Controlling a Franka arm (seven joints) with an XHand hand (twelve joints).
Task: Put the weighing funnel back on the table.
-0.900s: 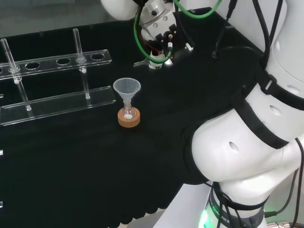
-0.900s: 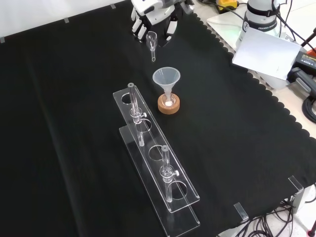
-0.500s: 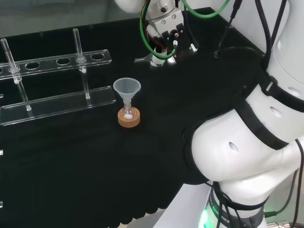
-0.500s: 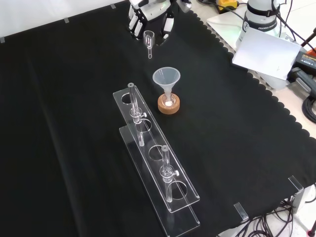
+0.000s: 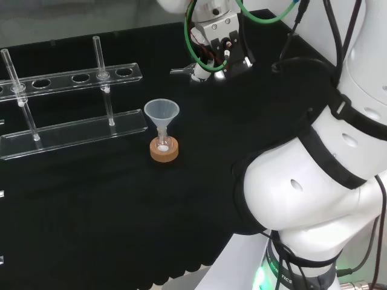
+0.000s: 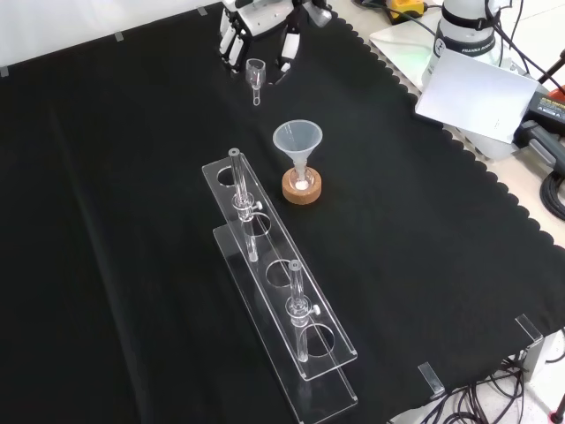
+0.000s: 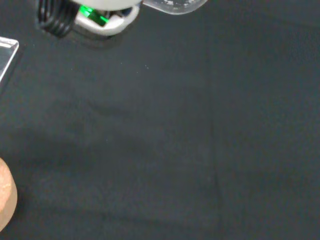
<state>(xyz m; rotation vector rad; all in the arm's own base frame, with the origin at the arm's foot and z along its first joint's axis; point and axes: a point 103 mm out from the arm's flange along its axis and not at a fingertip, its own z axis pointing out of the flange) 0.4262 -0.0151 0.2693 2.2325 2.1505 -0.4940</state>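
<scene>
The weighing funnel, a small clear scoop with a short stem, hangs above the cloth at the far end of the bench in the front view. The black and white hand comes in from that view's top, its fingers curled round the piece. In the head view the hand is at the top, and the weighing funnel sticks out to its left. A clear edge of the weighing funnel also shows in the wrist view over bare black cloth.
The big funnel stands in a small flask on a cork ring, nearer than the hand in the front view. A clear tube rack with two tubes runs towards the front. Papers and cables lie off the cloth's right edge.
The hand has carried the weighing funnel a little to the left and farther off in the front view, away from the big funnel. In the head view it barely moved.
</scene>
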